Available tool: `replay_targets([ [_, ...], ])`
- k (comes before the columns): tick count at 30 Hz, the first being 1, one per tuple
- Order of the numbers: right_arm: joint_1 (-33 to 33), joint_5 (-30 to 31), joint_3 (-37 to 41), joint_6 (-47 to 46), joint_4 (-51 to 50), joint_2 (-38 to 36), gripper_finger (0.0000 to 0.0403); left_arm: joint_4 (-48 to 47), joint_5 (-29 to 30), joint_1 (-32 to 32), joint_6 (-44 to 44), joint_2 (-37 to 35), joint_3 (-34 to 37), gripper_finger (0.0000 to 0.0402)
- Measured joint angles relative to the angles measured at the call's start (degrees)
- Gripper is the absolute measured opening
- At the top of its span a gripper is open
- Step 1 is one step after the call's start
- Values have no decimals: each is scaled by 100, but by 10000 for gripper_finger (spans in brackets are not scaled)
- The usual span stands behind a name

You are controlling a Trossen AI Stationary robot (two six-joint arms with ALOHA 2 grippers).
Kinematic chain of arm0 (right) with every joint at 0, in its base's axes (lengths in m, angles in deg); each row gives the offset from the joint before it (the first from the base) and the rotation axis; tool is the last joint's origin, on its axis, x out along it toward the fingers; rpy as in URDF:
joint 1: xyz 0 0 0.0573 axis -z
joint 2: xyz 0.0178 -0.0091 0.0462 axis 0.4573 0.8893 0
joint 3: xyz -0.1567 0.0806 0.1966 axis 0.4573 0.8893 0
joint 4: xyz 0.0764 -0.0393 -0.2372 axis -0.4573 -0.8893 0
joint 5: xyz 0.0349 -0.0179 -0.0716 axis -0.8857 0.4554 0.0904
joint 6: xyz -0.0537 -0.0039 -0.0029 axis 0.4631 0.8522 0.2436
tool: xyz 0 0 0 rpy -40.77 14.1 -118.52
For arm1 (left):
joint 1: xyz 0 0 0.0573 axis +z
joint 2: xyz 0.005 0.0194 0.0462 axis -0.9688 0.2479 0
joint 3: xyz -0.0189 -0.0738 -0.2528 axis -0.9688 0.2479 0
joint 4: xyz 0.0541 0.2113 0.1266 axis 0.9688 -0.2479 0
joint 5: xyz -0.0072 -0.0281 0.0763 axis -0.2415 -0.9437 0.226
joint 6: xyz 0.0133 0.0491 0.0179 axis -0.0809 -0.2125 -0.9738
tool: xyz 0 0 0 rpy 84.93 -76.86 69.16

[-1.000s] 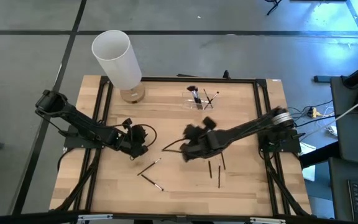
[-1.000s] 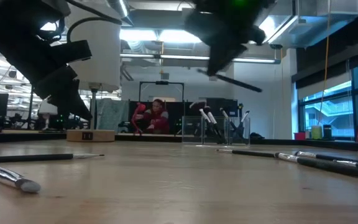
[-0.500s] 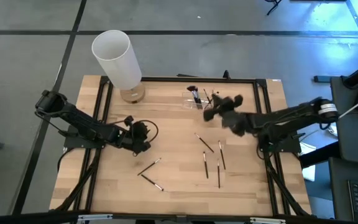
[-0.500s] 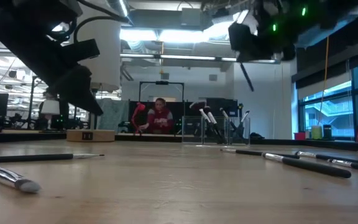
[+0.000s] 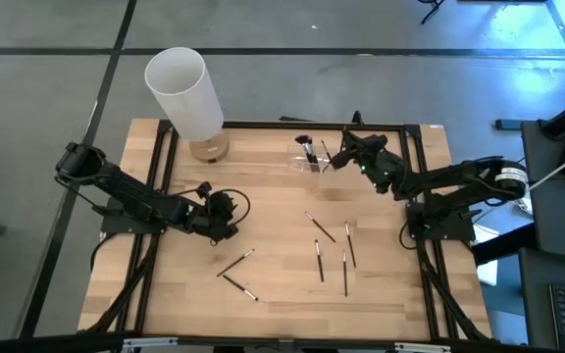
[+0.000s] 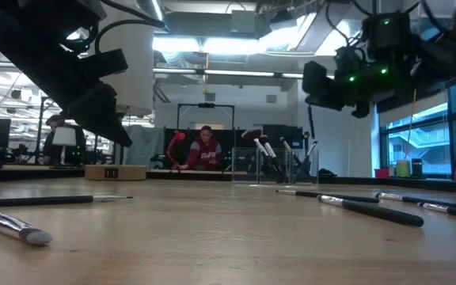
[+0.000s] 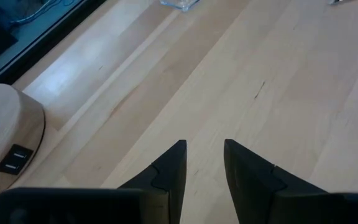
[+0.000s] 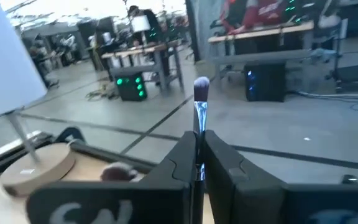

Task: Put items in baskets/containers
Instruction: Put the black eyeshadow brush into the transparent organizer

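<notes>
Reaching in from three o'clock, the right arm stretches long and nearly level toward the far edge of the pale wooden table [image 5: 273, 294], its right gripper [image 5: 346, 149] hanging just beside the small clear plastic organizer [image 5: 312, 163] at twelve o'clock. In the right wrist view the two dark fingers [image 8: 182, 162] are pinched tight on a thin black-handled makeup brush with a silver ferrule [image 8: 199, 118], its pale bristle head standing up out of the grip. From the low view that gripper [image 6: 347, 83] hovers above the organizer [image 6: 271, 166], clear of the tabletop, green lights glowing on its body. Several brushes already stand leaning inside the organizer.

Over at nine o'clock, the left arm lies folded low across the table, elbow bent, its left gripper [image 5: 226, 218] parked short of centre. Its fingers [image 7: 169, 171] point down at bare wood, set a narrow gap apart, holding nothing.

Four loose brushes [image 5: 333, 250] lie scattered around four o'clock of centre, and two more brushes [image 5: 235, 275] rest in a V near six o'clock. A tall white cylinder [image 5: 184, 93] stands at eleven o'clock, with a small round brownish wooden base. A person in red [image 6: 204, 149] sits in the room beyond.
</notes>
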Motion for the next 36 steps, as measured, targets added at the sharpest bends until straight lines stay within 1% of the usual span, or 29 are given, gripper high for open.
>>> replay_targets([
  [8, 131, -68, -232, -51, 5, 704, 27, 0, -2, 0, 2, 0, 0, 102],
  [12, 131, -76, -250, -86, 43, 879, 33, 0, -2, 0, 2, 0, 0, 102],
  [15, 131, -67, -250, -193, 60, 887, 53, -2, -2, 0, 4, 0, 0, 102],
  [21, 129, -66, -250, -177, 153, 887, 107, -2, -2, 0, 2, 0, 0, 102],
  [24, 126, -79, -250, -260, 129, 856, 125, -4, -4, 0, 2, 0, 0, 102],
  [27, 28, -432, -252, -412, -153, 604, 129, -6, -5, -4, 7, 0, 0, 102],
  [28, -15, -661, -258, -527, -432, 462, 128, -7, -16, -14, 5, 0, 0, 102],
  [30, -81, -1330, -422, -901, -1531, 150, 123, -12, -61, -13, 4, 0, 0, 102],
  [33, -261, -2257, -1049, -1495, -3977, -182, 112, -24, -70, -13, 2, 0, 0, 102],
  [34, -388, -2445, -1313, -1609, -4761, -197, 108, -24, -72, -13, 2, 0, 0, 102],
  [36, -749, -2537, -1800, -1838, -6228, -173, 100, -22, -124, -13, 4, 0, 0, 102],
])
